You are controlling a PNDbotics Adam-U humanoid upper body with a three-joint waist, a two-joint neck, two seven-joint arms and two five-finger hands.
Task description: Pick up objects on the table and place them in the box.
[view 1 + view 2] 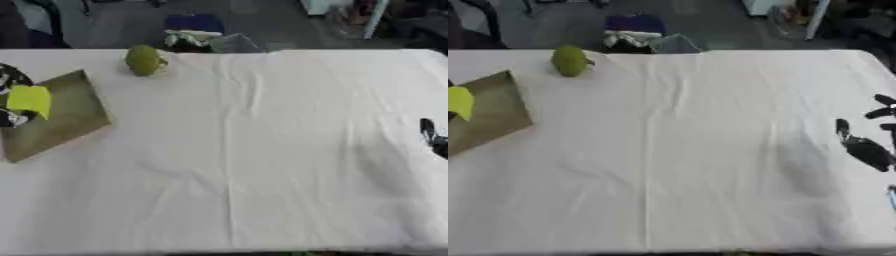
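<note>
We count one brown box [61, 117] at the table's left edge, one yellow-green object [30, 99] over it, one green fruit [143, 60] near the far edge, and two robot hands: left [10, 80], right [866, 145].

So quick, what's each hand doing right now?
Left hand: at the box, curled round a yellow object.
Right hand: open, holding nothing.

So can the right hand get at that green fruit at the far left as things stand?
Probably not easily: the right hand sits at the table's right edge, the green fruit far across by the box. Nothing blocks the cloth between.
</note>
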